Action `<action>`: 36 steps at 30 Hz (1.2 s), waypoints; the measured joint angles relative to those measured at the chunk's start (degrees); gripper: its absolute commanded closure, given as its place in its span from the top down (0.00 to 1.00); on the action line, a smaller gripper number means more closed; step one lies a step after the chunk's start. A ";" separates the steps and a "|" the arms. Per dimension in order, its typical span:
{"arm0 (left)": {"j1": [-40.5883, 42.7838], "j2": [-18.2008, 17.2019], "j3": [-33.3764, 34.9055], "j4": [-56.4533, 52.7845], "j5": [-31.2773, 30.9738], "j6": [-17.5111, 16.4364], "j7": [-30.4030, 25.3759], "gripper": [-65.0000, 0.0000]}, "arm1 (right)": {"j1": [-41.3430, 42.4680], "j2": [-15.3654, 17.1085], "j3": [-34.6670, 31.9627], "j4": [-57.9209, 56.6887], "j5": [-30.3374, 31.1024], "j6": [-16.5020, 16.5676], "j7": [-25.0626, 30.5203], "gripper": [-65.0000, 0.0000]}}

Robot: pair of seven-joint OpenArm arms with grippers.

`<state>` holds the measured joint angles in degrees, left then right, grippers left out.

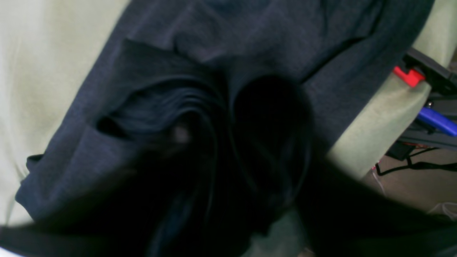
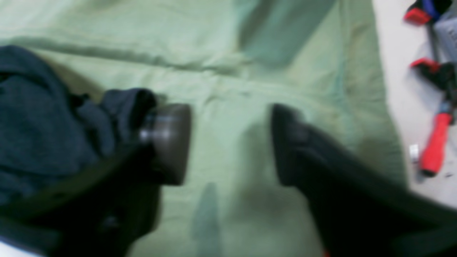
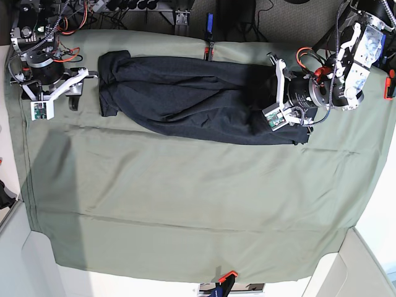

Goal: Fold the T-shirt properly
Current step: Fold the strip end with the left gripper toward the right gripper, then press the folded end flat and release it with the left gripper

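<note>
The dark navy T-shirt [image 3: 192, 99] lies stretched left to right along the far part of the olive-green table cloth [image 3: 185, 198]. My left gripper [image 3: 272, 100] sits at the shirt's right end. In the left wrist view the left gripper [image 1: 228, 171] is opening at a bunch of folded shirt fabric [image 1: 185, 107]; its dark fingers are blurred. My right gripper [image 3: 78, 90] is open just off the shirt's left end. In the right wrist view the right gripper [image 2: 228, 142] holds nothing between its jaws. The shirt's edge [image 2: 39, 125] lies well below its left finger [image 2: 171, 142].
Clamps grip the cloth at the table edges: an orange one at the near edge [image 3: 226, 276] and one at the far edge [image 3: 208, 49]. Red-handled clamps [image 2: 433, 150] lie off the cloth's left side. The table edge with red [image 1: 408, 76] and blue [image 1: 437, 121] parts shows beside the shirt.
</note>
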<state>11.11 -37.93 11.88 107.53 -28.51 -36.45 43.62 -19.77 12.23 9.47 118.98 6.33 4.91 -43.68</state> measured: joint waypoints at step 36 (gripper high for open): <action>-2.86 7.45 -2.45 1.44 -23.17 -2.82 5.46 0.70 | -0.57 -6.67 0.09 -11.72 17.68 10.34 1.64 0.66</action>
<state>8.25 -30.48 9.43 108.97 -51.68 -39.27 49.08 -20.34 5.56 9.56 107.26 24.01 15.25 -42.04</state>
